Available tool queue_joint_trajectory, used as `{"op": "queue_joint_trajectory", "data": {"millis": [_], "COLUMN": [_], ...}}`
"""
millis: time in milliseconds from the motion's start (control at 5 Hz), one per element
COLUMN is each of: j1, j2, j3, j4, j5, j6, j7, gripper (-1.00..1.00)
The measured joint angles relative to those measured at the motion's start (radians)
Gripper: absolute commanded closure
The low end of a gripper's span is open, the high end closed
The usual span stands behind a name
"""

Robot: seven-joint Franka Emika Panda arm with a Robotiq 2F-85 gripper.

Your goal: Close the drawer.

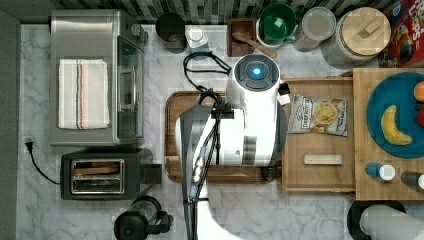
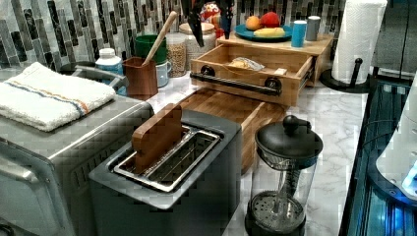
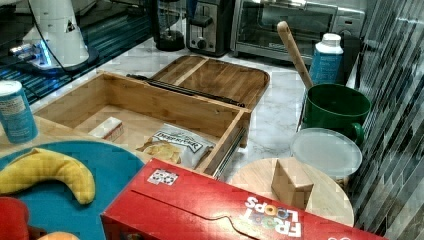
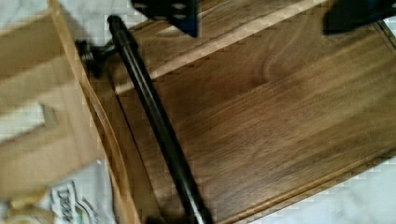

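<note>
— Where is the drawer [image 3: 150,107]?
— Pulled out from under the light slab [image 1: 362,130], over the marble counter [image 1: 310,215]; a chip bag [image 1: 318,115] and a small block [image 1: 323,159] lie inside. Its black bar handle [image 4: 154,116] faces the dark board [image 4: 261,121].
— And the gripper [image 4: 261,11]?
— Fingers spread apart above the board, well above the handle, holding nothing.
</note>
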Motion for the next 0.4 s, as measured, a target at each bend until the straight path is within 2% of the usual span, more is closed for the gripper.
{"op": "queue_joint_trajectory", "data": {"millis": [400], "j1": [0.000], "j2": [-0.005], "j3": [0.011], "j4": [-0.076], "j5": [-0.005], "j6": [0.117], "j7": [-0.109], "gripper": [1.00]}}
